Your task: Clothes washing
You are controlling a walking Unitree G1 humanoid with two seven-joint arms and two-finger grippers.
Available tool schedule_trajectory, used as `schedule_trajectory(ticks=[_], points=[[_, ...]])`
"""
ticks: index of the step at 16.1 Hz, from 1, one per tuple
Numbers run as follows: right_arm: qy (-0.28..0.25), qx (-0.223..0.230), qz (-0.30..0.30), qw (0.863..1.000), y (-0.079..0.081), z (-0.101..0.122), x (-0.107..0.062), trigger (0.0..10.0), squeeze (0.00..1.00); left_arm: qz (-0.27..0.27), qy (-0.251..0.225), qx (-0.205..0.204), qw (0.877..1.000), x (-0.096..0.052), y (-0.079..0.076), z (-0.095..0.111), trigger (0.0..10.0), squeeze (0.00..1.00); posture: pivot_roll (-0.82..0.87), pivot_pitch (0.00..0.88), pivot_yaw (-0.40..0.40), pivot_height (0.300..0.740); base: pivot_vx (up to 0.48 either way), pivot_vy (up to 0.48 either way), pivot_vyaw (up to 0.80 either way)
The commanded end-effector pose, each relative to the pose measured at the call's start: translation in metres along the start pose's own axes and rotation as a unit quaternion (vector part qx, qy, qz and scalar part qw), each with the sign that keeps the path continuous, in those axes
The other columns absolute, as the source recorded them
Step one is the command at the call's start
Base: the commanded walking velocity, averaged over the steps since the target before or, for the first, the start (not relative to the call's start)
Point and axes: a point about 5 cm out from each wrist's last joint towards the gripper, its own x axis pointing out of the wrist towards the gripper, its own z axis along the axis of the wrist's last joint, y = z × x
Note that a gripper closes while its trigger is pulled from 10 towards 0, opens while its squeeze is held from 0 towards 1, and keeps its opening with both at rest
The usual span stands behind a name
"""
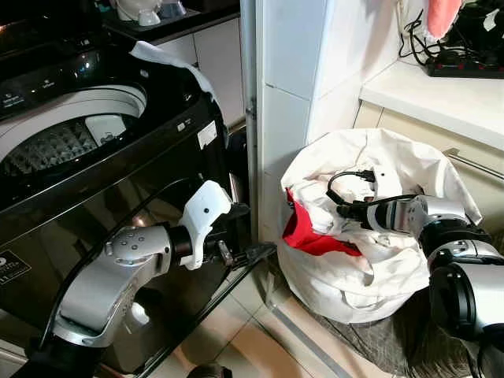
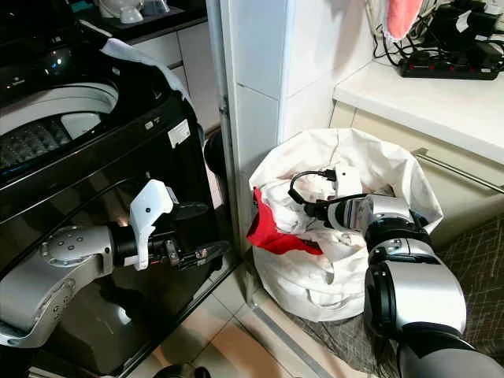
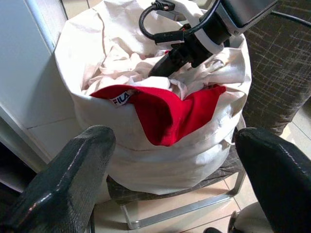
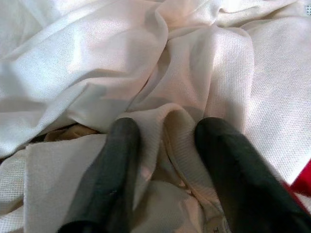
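Two silver arms with rounded, brushed-metal segments and black joint rings are seen. A white angular wrist housing is fitted on the left gripper (image 1: 253,253); long glossy black fingers (image 3: 73,179) throughout. A black looped cable is routed at the right wrist (near the camera housing).
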Motion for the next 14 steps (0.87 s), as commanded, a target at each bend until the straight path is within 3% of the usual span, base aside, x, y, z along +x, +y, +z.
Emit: schedule_trajectory(ticks=[1,5,8,11,14], points=[[0.002,-0.001,0.005,1.0,0.001,0.002,-0.001,0.0,0.0,0.004,0.001,0.005,1.0,0.001,0.004,0.002,10.0,0.0,0.01,0.0,0.056,0.74,0.0,0.0,0.0],[-0.035,0.03,0.029,0.999,-0.002,0.019,-0.01,0.0,0.0,0.047,-0.005,0.016,0.999,0.004,0.013,0.005,10.0,0.0,0.0,0.0,0.059,0.74,0.0,0.0,0.0],[-0.078,0.062,0.087,0.991,-0.001,0.046,-0.03,0.0,0.0,0.087,-0.023,0.016,0.996,0.007,0.024,0.011,10.0,0.0,-0.01,0.0,0.066,0.74,0.0,0.0,0.0],[-0.117,0.034,0.126,0.985,0.003,0.075,-0.058,0.0,0.0,0.121,-0.054,0.026,0.991,0.01,0.033,0.022,10.0,0.0,-0.01,0.0,0.067,0.74,0.0,0.0,0.0],[-0.178,0.046,0.189,0.965,0.014,0.105,-0.101,0.0,0.0,0.137,-0.074,0.03,0.987,0.016,0.037,0.03,10.0,0.0,-0.03,0.0,0.076,0.74,0.0,0.0,0.0]])
